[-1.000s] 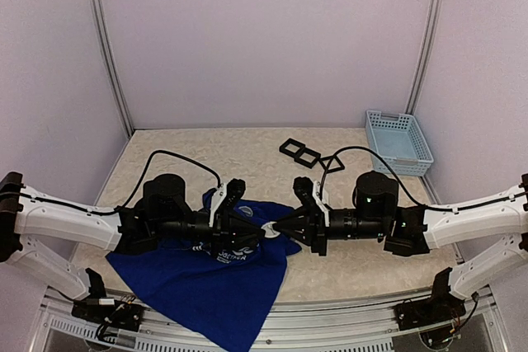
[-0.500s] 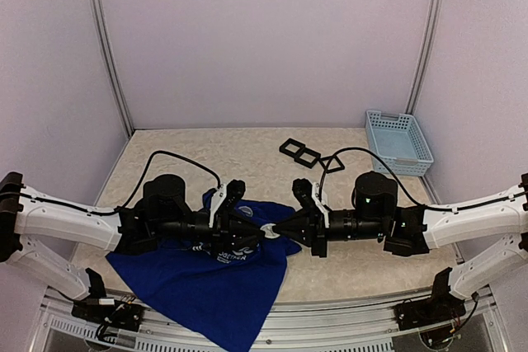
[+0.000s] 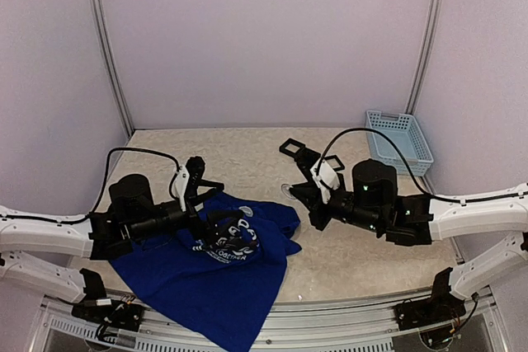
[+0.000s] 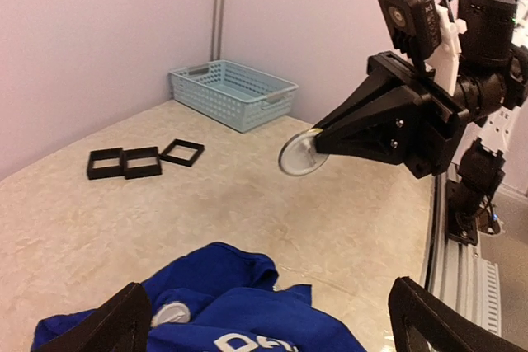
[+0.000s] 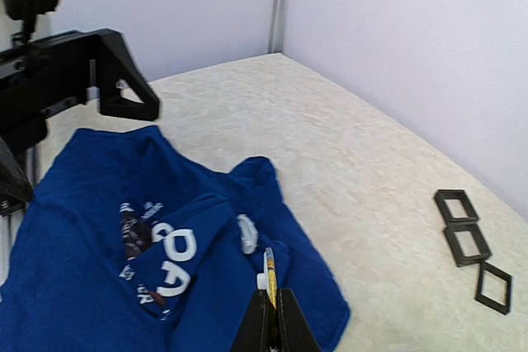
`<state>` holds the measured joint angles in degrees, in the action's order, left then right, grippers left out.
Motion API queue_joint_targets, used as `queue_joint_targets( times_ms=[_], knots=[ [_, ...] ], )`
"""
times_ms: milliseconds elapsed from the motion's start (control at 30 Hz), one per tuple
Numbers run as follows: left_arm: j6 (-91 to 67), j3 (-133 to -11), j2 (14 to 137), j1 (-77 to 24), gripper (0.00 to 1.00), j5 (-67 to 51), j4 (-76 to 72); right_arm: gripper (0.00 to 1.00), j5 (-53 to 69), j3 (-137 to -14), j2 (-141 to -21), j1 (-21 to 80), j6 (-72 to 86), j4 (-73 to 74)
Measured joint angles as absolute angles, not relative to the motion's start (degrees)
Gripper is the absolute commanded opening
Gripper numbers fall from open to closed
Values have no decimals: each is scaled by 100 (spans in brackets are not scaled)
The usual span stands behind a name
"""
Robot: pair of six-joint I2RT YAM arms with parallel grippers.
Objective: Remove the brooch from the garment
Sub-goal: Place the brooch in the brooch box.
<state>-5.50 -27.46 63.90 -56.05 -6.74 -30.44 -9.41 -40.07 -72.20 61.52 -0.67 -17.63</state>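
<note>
The brooch [image 4: 300, 155], a pale disc, looks already off the garment [image 3: 206, 278]. The right gripper [image 4: 323, 139] has its jaws closed on the disc's edge, in the air at 2 o'clock from the cloth. The left gripper [image 3: 205, 199] hovers over the garment, jaws spread wide and empty. The garment lies crumpled toward 7 o'clock on the bench [image 3: 247, 150]; only setting the brooch down seems left.

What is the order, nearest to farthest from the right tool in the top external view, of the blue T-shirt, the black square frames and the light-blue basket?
From the right tool, shut on the brooch:
1. Blue T-shirt, just left of and below the tool, at the near edge.
2. Black square frames, behind the tool, toward the back wall.
3. Light-blue basket, in the far right corner.
</note>
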Motion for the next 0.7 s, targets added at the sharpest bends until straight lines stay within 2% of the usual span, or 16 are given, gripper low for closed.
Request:
queue_joint_targets(
  times_ms=[167,333,700],
  knots=[
    [-825,-2386,5649,-5210,99,80,-3070,0,-2322,-4742,-7417,6012,-287,-1271],
    [-1026,-2272,5382,-5006,99,548,-3068,0,-3199,-5544,-8036,5680,-471,-744],
    [-1227,-2270,5588,-4919,99,845,-3065,0,-3763,-6910,-9754,4464,-751,36]
  ],
)
